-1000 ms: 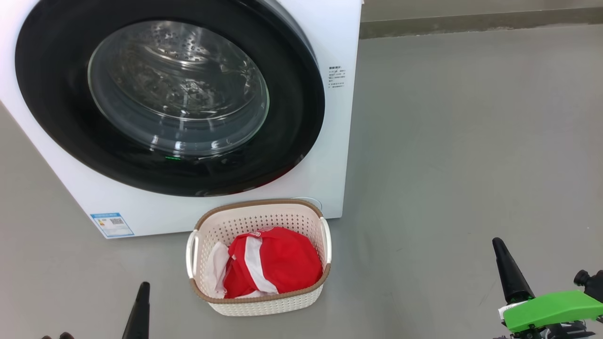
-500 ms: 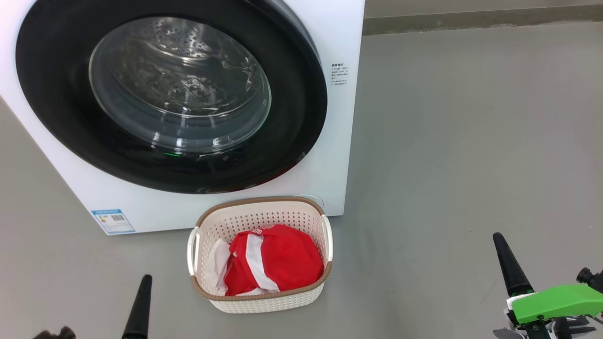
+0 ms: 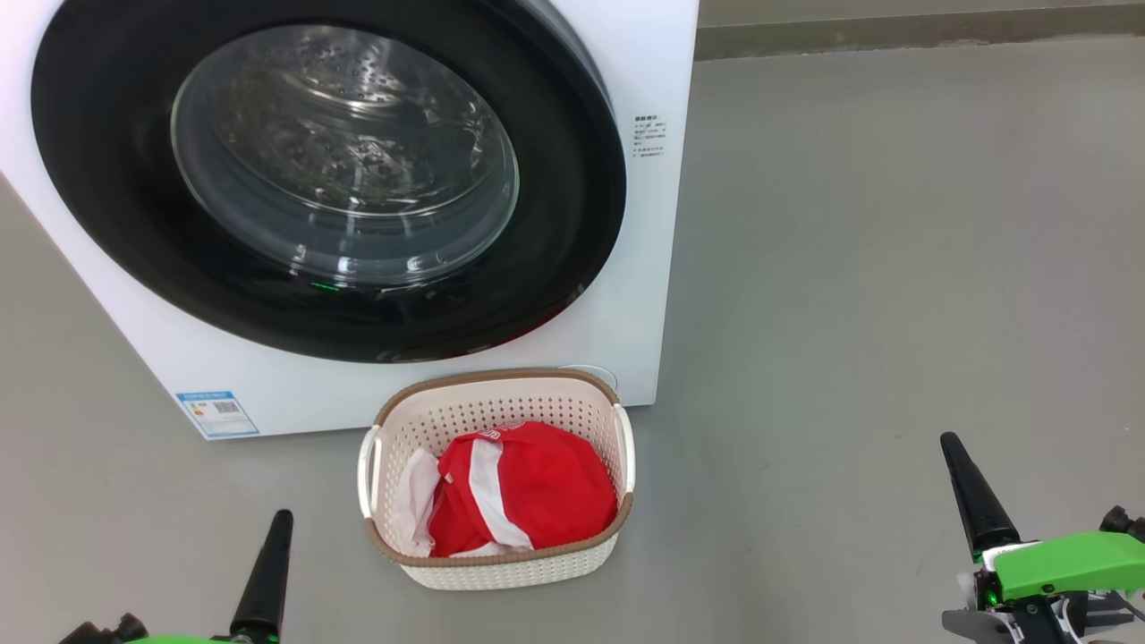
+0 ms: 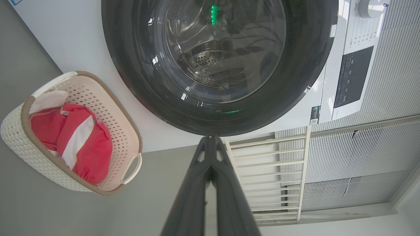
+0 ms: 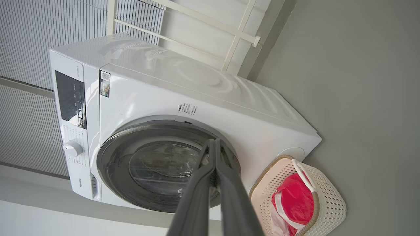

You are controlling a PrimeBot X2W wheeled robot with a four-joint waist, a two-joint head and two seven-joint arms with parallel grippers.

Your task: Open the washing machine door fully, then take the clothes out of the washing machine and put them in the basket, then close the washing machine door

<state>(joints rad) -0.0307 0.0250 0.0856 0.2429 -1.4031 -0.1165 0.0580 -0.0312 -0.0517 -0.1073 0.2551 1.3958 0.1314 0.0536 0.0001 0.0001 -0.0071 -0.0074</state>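
The basket (image 3: 501,572) stands on the floor (image 3: 894,268) just before the washing machine (image 3: 648,268), below its door's (image 3: 572,179) right half; the clothes (image 3: 537,487) lie in the basket.

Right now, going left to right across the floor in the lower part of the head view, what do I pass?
left pincer → basket, with the clothes lying inside it → right pincer
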